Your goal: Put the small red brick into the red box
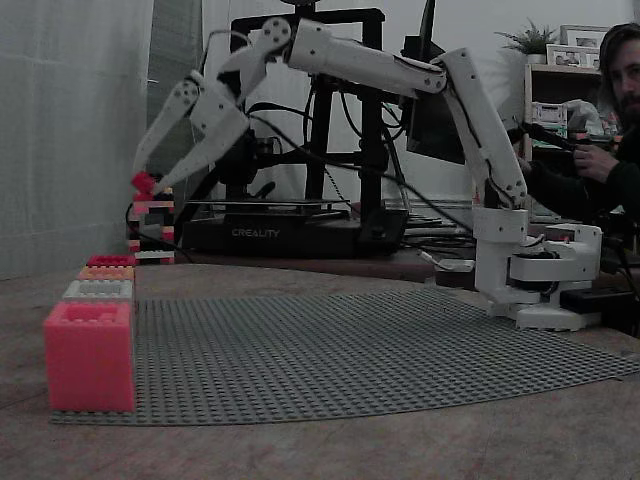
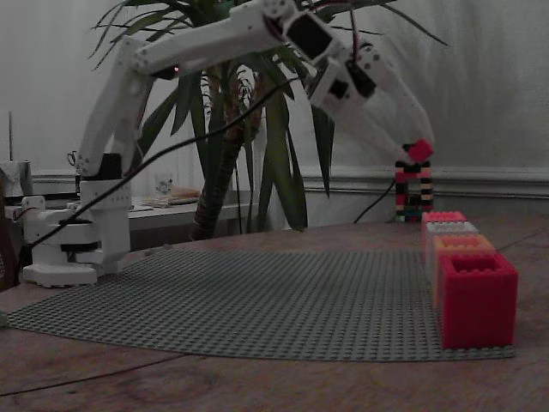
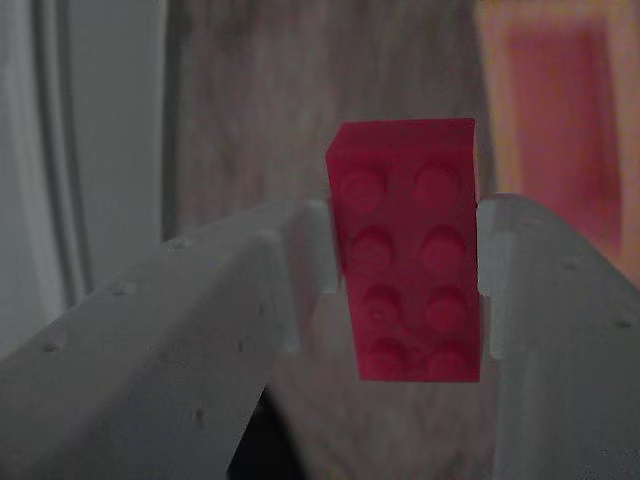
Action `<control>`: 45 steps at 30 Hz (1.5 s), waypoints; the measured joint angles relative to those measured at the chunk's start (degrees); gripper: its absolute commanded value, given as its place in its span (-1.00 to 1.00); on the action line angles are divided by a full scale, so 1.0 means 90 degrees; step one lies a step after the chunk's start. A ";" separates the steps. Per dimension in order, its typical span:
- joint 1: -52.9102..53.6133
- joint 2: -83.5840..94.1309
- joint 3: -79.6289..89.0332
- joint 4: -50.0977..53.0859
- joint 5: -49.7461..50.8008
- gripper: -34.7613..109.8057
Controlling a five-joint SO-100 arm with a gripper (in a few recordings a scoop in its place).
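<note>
Claw [image 1: 143, 180] clamped on the brick [image 1: 143, 182], up in the air above the far end of the box row; same in the other fixed view [image 2: 419, 151]. Wrist view: brick [image 3: 410, 262] pinched by its long sides between both white plastic fingers [image 3: 300, 270], stud face to camera, 2 x 4 studs, eight counted, glossy red plastic.

Arm [image 1: 470, 110] is white, smooth shell, black cable along it, base at the baseplate's edge.

Baseplate [image 1: 380, 340]: one grey studded sheet, flat on the wooden table [image 1: 300, 450].

Boxes: four in a single row along one edge of the baseplate, all built of studded bricks, square with open tops. In a fixed view, nearest first: pinkish-coral [image 1: 89, 355], white [image 1: 98, 290], orange [image 1: 105, 272], red box [image 1: 111, 260] at the far end. From the opposite side the order runs red box [image 2: 477, 298] nearest, then orange [image 2: 461, 245], white [image 2: 450, 228], coral [image 2: 443, 217].

Two small brick towers [image 2: 413, 190], mixed red, white and dark bricks, stand on the table, one past each end of the row.
</note>
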 measured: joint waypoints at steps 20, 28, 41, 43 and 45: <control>0.0781 -0.0244 0.1123 -0.1738 0.0166 -0.52; 0.1055 -0.1719 -0.0225 -0.1699 0.0410 -0.52; 0.1143 -0.3174 -0.2461 -0.1348 0.0635 -0.49; 0.1201 -0.3252 -0.2559 -0.1348 0.0635 -0.46; 0.1221 -0.3271 -0.2588 -0.1348 0.0635 -0.39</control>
